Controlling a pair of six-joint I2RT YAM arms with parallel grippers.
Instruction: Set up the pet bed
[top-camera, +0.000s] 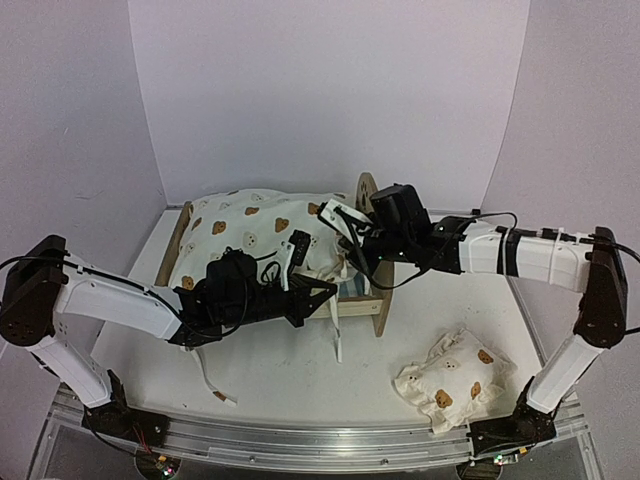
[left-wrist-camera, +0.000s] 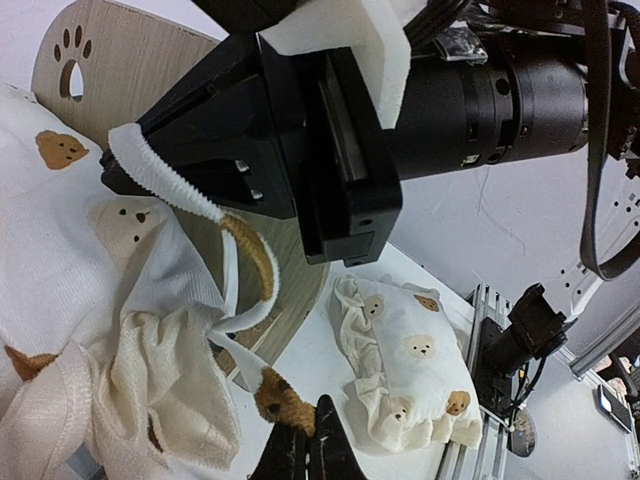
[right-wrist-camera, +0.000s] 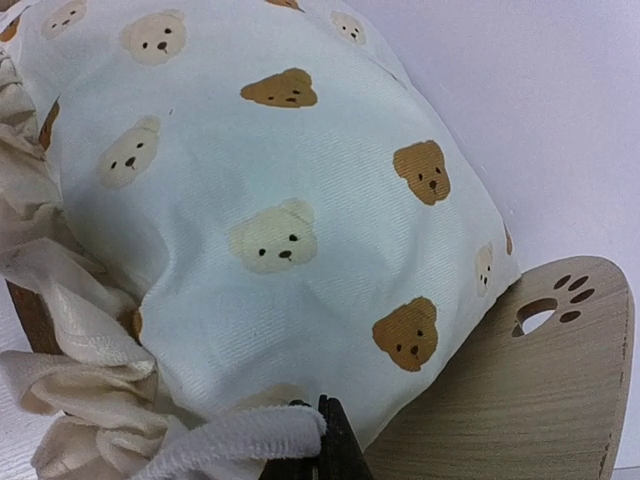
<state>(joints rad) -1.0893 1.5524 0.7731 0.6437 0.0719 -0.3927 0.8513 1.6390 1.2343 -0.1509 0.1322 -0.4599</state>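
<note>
The pet bed (top-camera: 368, 196) stands mid-table with its paw-print headboard on the right; the headboard also shows in the left wrist view (left-wrist-camera: 110, 70) and the right wrist view (right-wrist-camera: 520, 400). The large bear-print cushion (top-camera: 255, 235) lies on it and fills the right wrist view (right-wrist-camera: 270, 200). My left gripper (top-camera: 322, 288) is at the bed's near side, shut on the brown patch of a cushion tie (left-wrist-camera: 275, 393). My right gripper (top-camera: 335, 215), by the headboard, is shut on a white fuzzy tie (right-wrist-camera: 240, 440), as the left wrist view (left-wrist-camera: 160, 170) also shows.
The small bear-print pillow (top-camera: 450, 382) lies on the table at the front right, also in the left wrist view (left-wrist-camera: 410, 360). A loose cushion tie (top-camera: 215, 385) trails on the table at the front left. White walls enclose the back and sides.
</note>
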